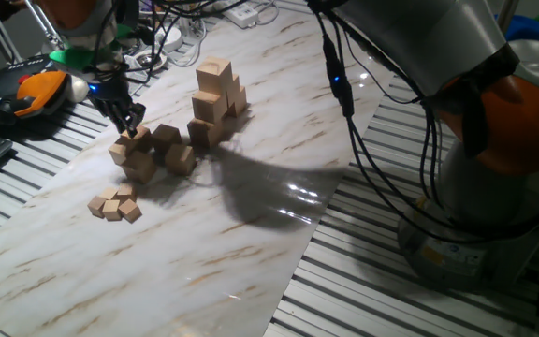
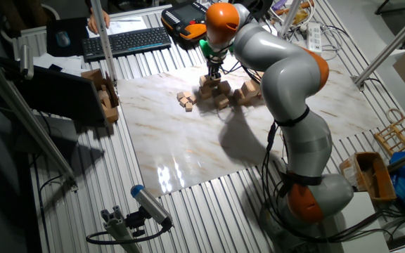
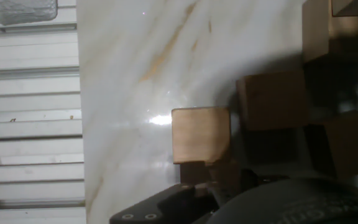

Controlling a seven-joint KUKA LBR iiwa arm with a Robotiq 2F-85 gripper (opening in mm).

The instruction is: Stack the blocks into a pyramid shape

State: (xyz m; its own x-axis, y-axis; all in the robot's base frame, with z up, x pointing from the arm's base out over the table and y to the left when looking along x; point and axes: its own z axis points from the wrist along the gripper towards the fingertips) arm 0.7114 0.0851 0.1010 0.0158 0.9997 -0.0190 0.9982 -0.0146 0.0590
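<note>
A stack of pale wooden blocks [image 1: 215, 94] stands at the far side of the marble board, three levels high. Nearer me, several loose blocks [image 1: 162, 150] lie in a cluster, which also shows in the other fixed view as loose blocks [image 2: 217, 91]. My gripper [image 1: 130, 126] points down at the left end of that cluster, its black fingertips just above a block [image 1: 124, 148]. From the hand view, one block [image 3: 201, 134] lies just ahead of the fingers, with more blocks [image 3: 272, 99] to its right. I cannot make out the gap between the fingers.
Several much smaller wooden cubes [image 1: 115, 204] lie in a group in front of the cluster. The marble board [image 1: 251, 253] lies on a slatted metal table. A keyboard [image 2: 126, 41], an orange tool [image 1: 40, 89] and cables [image 1: 171, 37] sit past the board's left end.
</note>
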